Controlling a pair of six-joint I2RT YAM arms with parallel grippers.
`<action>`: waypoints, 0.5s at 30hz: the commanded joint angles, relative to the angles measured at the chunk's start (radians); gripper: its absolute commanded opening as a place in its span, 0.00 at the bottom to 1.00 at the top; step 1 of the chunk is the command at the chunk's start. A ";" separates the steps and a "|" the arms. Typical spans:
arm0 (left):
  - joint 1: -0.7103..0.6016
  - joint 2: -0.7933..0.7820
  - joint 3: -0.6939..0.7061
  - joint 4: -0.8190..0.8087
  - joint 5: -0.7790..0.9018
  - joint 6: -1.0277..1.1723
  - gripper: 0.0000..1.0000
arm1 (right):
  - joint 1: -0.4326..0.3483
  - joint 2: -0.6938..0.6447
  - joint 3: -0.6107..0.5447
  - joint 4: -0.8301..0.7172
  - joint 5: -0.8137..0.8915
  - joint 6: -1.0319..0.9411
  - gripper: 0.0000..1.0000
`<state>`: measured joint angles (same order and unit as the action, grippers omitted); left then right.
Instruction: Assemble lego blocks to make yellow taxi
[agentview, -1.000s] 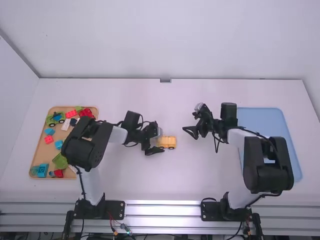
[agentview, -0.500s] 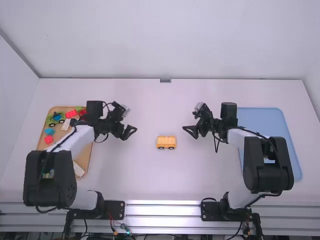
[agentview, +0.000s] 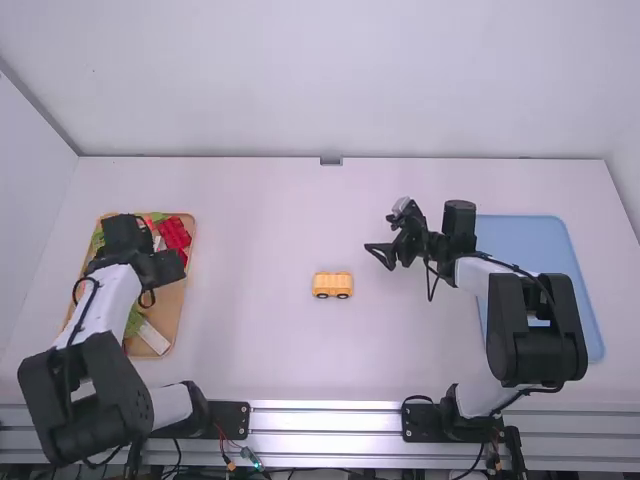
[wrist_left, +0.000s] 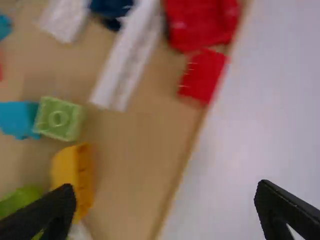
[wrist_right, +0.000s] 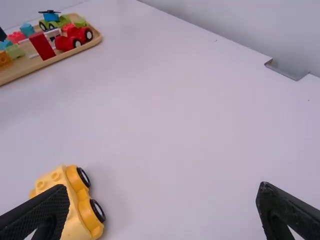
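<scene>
Blocks (agentview: 174, 235) in red and green sit in the wooden tray (agentview: 172, 305) in your high view, and your left hand (agentview: 160, 268) is above that tray. Well to the right of it, the yellow taxi base (agentview: 332, 285) stands by itself on the bench (agentview: 250, 350). Farther to the right of the tray you have the right hand (agentview: 377, 257), beyond the taxi base, its two fingers spread with nothing between them. The blue tray (agentview: 525, 240) lies farthest from the wooden one, partly under your right arm.

In the left wrist view, you see your left hand released and empty, fingers wide apart over the wooden tray and its edge. Inside the tray are a yellow block (wrist_left: 72, 177) near one finger, a light green block (wrist_left: 59, 119) touching a teal block (wrist_left: 17, 119), and white strips (wrist_left: 125, 55). A small red block (wrist_left: 202, 75) lies at the tray's rim.

In the right wrist view, your right hand is released, holding nothing. The taxi base, well apart from the wooden tray, shows studs and two wheels (wrist_right: 97, 211), one finger partly covering it. Within the far-off tray you can spot a red wheeled piece (wrist_right: 65, 43) and a rotor piece (wrist_right: 49, 11).
</scene>
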<state>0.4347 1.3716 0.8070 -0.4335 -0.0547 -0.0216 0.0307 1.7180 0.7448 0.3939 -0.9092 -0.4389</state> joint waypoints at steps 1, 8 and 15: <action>0.074 0.022 0.005 0.002 -0.003 -0.006 0.74 | 0.002 -0.020 -0.005 0.008 0.002 0.046 0.99; 0.197 0.143 0.056 -0.030 0.120 0.065 0.70 | 0.002 -0.020 -0.005 0.018 0.002 0.057 0.99; 0.194 0.276 0.113 -0.031 0.089 0.079 0.68 | 0.002 -0.020 -0.005 0.019 0.002 0.062 0.99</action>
<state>0.6323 1.6131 0.8970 -0.4568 0.0319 0.0402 0.0307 1.7180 0.7448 0.4088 -0.9058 -0.3878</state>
